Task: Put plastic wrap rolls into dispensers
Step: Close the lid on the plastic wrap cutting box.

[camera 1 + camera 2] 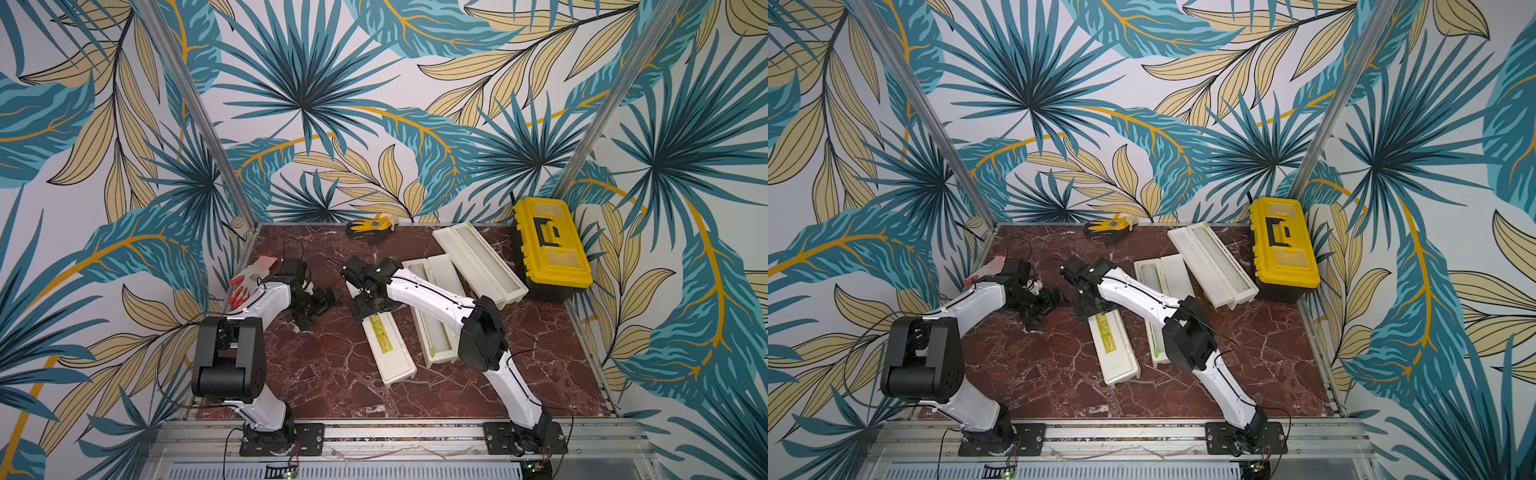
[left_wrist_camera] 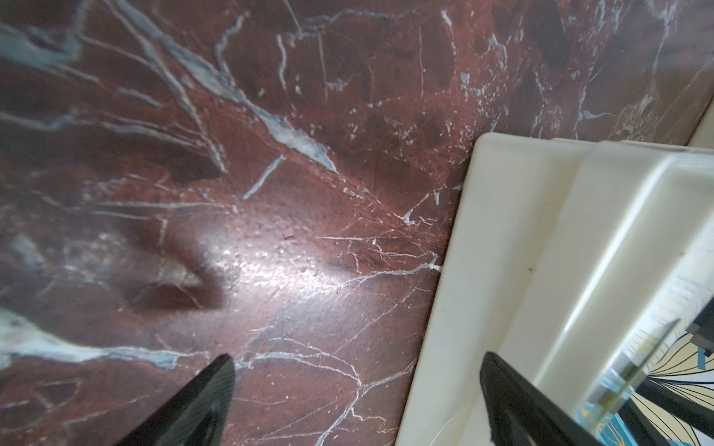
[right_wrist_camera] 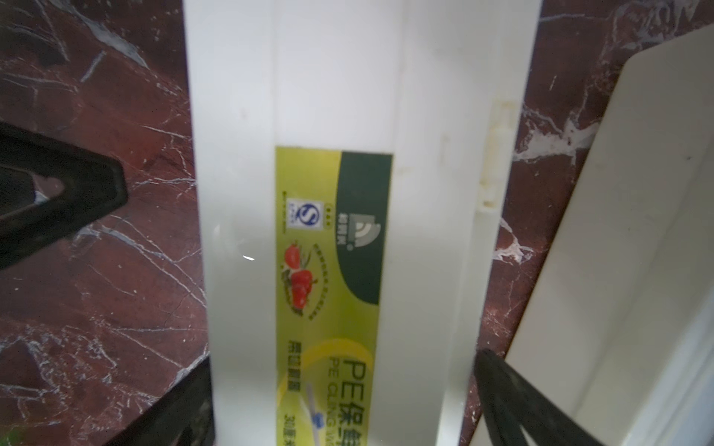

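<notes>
Three cream dispensers lie on the red marble table. The nearest one [image 1: 388,345] [image 1: 1115,349] is shut, its yellow-green label on top. My right gripper [image 1: 365,309] [image 3: 344,363] is open and straddles its far end, one finger on each side. Two more dispensers lie lid-open: the middle one [image 1: 440,270] partly under my right arm, and the far one [image 1: 455,245]. A pale plastic wrap roll lies in each [image 1: 417,276] [image 1: 488,262]. My left gripper [image 1: 316,309] [image 2: 357,357] is open and empty, low over the table beside the shut dispenser's end [image 2: 502,251].
A yellow-and-black toolbox [image 1: 548,249] stands at the back right corner. A yellow-black glove [image 1: 370,226] lies at the back edge, and a white-orange glove [image 1: 249,278] at the left edge behind my left arm. Patterned walls enclose three sides.
</notes>
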`<action>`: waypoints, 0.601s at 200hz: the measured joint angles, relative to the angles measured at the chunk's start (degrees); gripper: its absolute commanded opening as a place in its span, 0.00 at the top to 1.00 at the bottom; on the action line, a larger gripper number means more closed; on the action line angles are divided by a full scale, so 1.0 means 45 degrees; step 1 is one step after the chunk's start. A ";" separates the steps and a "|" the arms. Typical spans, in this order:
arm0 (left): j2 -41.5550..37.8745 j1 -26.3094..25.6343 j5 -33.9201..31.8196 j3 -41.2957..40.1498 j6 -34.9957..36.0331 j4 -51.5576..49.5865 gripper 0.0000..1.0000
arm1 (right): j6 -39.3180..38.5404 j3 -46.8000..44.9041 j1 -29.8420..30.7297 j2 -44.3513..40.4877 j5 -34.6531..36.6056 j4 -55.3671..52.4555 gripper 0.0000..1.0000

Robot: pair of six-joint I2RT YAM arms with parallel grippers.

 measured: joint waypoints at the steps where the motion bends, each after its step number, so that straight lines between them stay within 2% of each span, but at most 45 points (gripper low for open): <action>1: 0.0000 0.0005 0.0000 0.0000 0.0000 0.0000 0.00 | 0.0000 0.0000 0.0000 0.0000 0.0010 0.0000 0.01; 58: 0.0000 -0.0010 0.0107 -0.0199 0.0039 0.0015 0.00 | -0.0005 -0.0058 0.0010 -0.0034 0.0112 -0.0044 0.01; 120: -0.0005 -0.0622 0.0160 -0.0996 -0.0087 0.0015 0.00 | -0.0029 -0.1355 -0.0136 -0.0937 -0.0160 0.0593 0.01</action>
